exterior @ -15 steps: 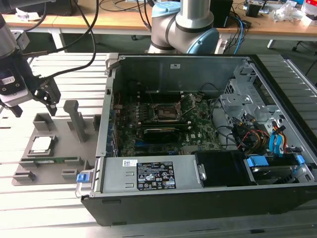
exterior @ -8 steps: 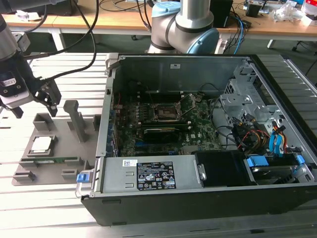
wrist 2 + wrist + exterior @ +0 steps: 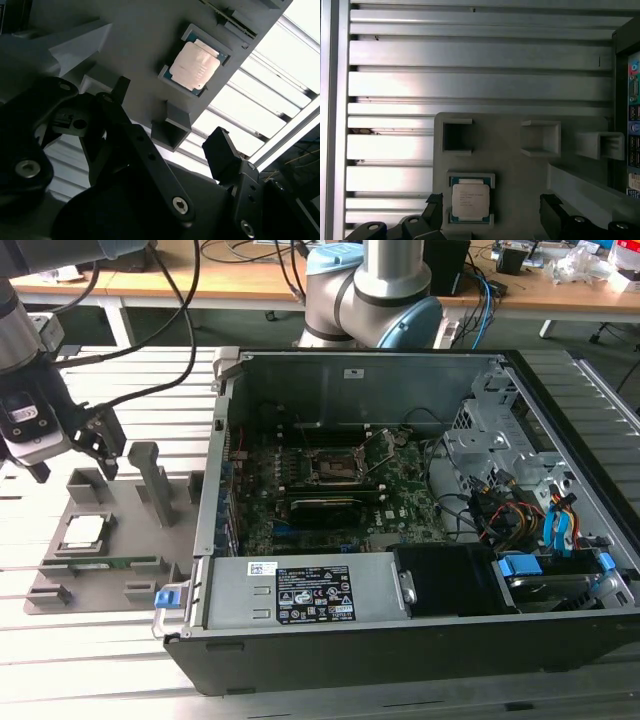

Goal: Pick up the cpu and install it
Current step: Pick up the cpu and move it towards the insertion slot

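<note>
Exterior view: the cpu is seen seated in a grey tray pocket, outside the computer case; the gripper is poised above it. Second wrist view: the fingers are spread, nothing grasped. First wrist view: the chip should be centred between them before descent.

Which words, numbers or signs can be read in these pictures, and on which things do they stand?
None can be read.
Small square silvery cpu: faint print on its metal top, too small to read.
Black sticker on the grey metal cover: too small.
White sticker beside it: blurred.
</note>
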